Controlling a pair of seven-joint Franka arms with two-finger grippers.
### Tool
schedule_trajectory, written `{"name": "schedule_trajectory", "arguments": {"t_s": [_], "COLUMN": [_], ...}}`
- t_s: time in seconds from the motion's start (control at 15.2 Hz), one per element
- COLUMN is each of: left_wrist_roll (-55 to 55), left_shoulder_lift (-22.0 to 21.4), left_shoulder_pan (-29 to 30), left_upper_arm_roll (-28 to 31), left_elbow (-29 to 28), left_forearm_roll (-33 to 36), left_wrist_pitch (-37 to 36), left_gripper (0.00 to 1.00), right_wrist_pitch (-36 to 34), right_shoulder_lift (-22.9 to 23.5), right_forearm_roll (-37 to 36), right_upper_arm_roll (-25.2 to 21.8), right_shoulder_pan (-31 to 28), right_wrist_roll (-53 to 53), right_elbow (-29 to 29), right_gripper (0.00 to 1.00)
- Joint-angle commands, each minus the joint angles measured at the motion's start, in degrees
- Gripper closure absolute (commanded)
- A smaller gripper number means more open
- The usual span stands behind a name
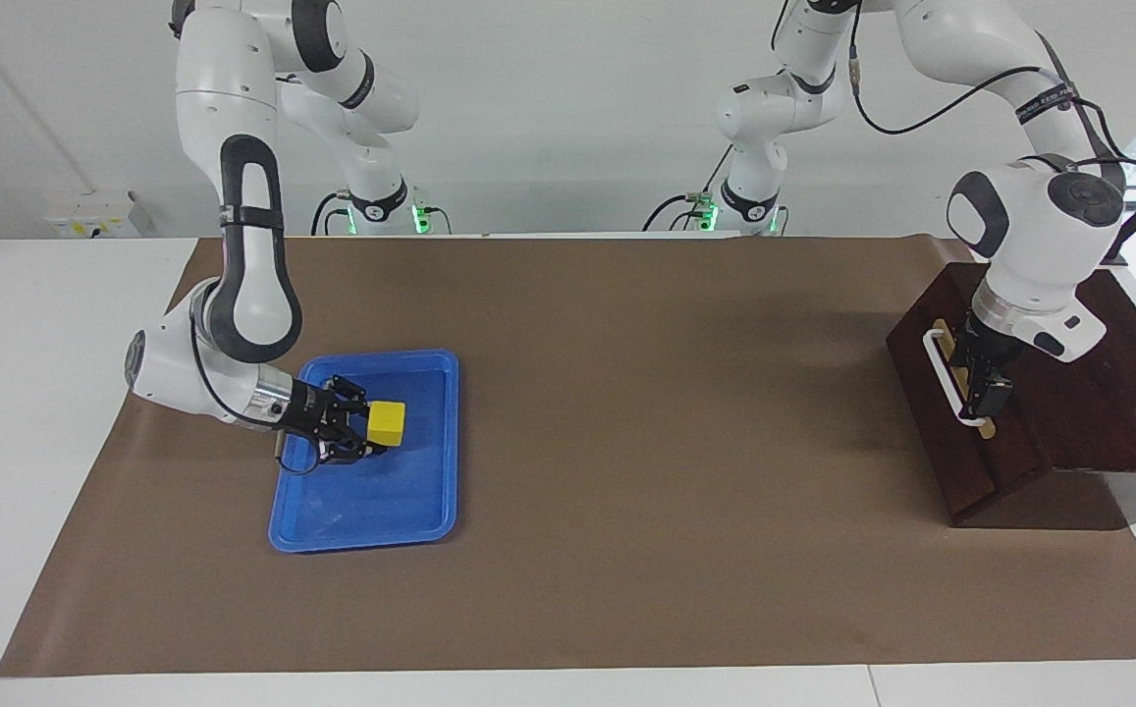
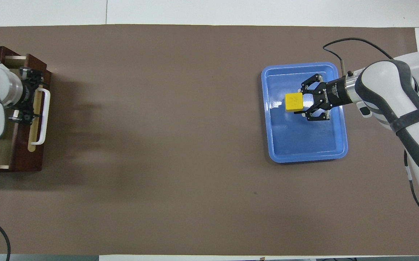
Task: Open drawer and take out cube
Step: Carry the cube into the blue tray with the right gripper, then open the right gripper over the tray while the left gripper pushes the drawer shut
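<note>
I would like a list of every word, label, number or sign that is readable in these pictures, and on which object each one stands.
No text can be read with certainty.
Right gripper: white lettering on its black body, too small to read.
Yellow cube: faint marks on its top face, unreadable.
Blue tray, drawer, left gripper: no lettering visible.

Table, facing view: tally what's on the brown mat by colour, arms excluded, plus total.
Yellow: 1, the cube, in the right gripper, over the tray.
Blue: 1, the tray.
Dark brown: 1, the drawer in its cabinet, nearly shut, white handle, left gripper at it.
Total: 3.
</note>
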Motion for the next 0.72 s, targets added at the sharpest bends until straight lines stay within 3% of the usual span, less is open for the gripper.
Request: {"name": "schedule_trajectory", "arguments": {"t_s": [0.0, 0.26, 0.46, 0.59, 0.66], "left_wrist_roll": [2.78, 6.71, 26.71, 39.11, 44.83], "left_shoulder_lift": [-0.49, -4.78, -10.06, -10.16, -10.34], "left_shoulder_pan": [-3.13, -8.16, -7.56, -7.56, -7.64], "left_upper_arm_roll": [0.32, -0.64, -0.03, 0.06, -0.03], "left_elbow": [0.51, 5.51, 8.84, 12.88, 12.81], "left_forearm_roll": [2.12, -2.08, -7.90, -7.90, -7.81], "left_wrist_pitch": [-1.40, -15.79, -26.76, -35.65, -36.99], "left_gripper": [0.00, 0.00, 0.00, 0.00, 0.00], "right_wrist_pitch": [1.42, 2.56, 2.65, 2.65, 2.65], "right_shoulder_lift": [-1.53, -1.80, -1.80, -1.89, -1.89], "right_forearm_roll": [-0.79, -1.14, -2.27, -2.54, -3.50], "right_upper_arm_roll": [-0.56, -0.57, -0.65, -0.83, -0.83], "right_shoulder_pan": [-0.33, -0.16, -0.33, -0.33, -0.33], "right_wrist_roll": [-2.76, -3.72, -4.60, -4.69, -5.12], "right_elbow": [-2.76, -4.25, -4.52, -4.70, -4.70], "right_gripper": [1.00, 1.00, 1.00, 0.55, 0.01]}}
